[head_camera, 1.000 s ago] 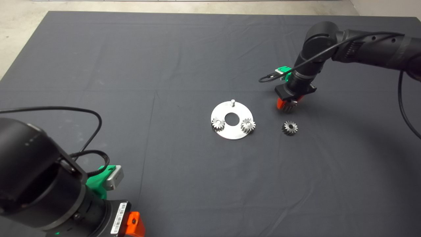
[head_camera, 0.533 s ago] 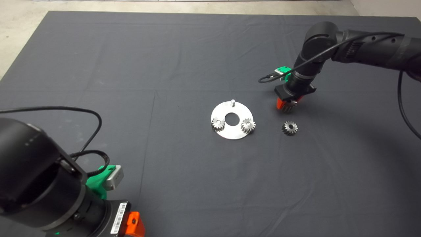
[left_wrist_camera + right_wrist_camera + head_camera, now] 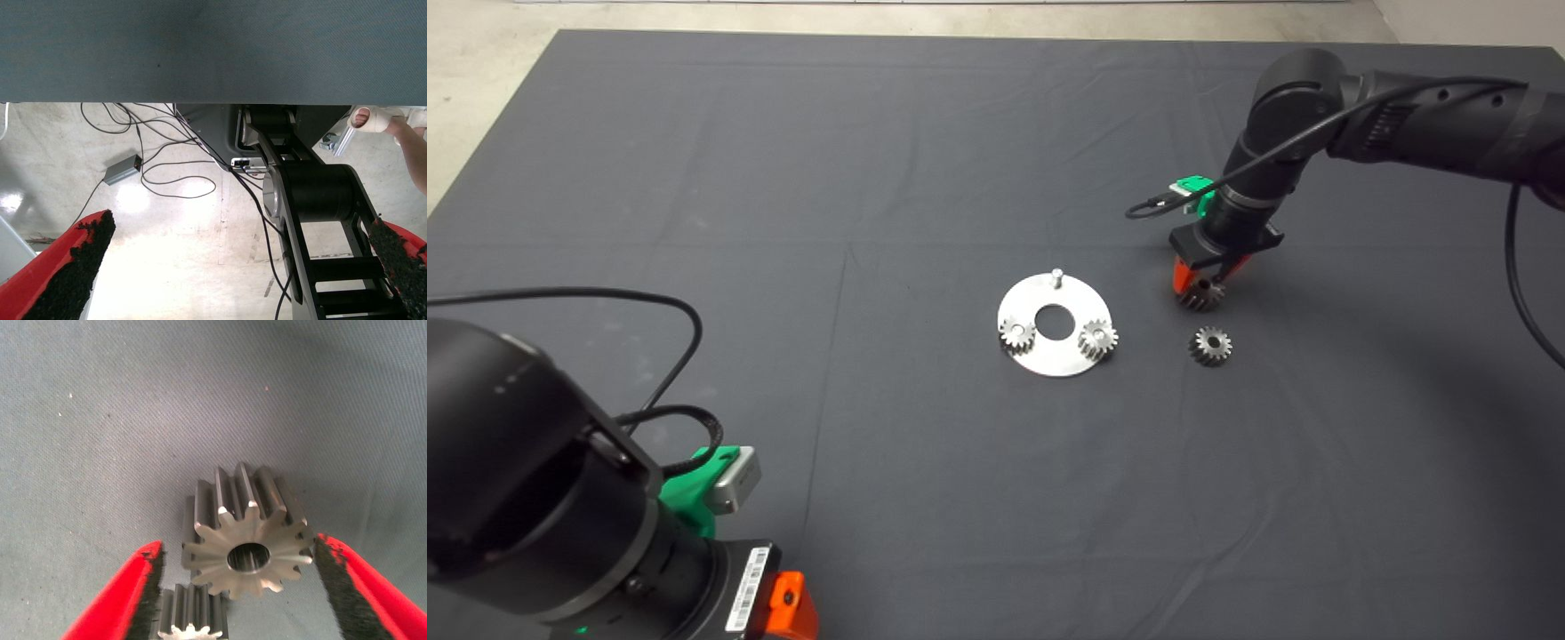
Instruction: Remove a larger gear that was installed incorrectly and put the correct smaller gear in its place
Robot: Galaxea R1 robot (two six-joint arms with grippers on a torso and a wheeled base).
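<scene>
Right of the round steel plate (image 3: 1055,325), the right gripper (image 3: 1199,286) stands with jaws spread, around the coarse-toothed, taller steel larger gear (image 3: 248,539) set on the mat, so next it should grip that gear, not the fine-toothed grey smaller gear (image 3: 1210,346) nearby.

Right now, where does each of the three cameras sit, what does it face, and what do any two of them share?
Head view: overhead, looking down at the mat and round plate; both arms show, the left gripper parked at the lower left.
Left wrist view: on the waiting left arm, facing the floor beyond the mat, with cables, robot frame and a person's leg; its open red fingers show.
Right wrist view: above the mat, facing the larger gear between the open right gripper.
Shared: head and right wrist views both show the larger gear and smaller gear.
</scene>
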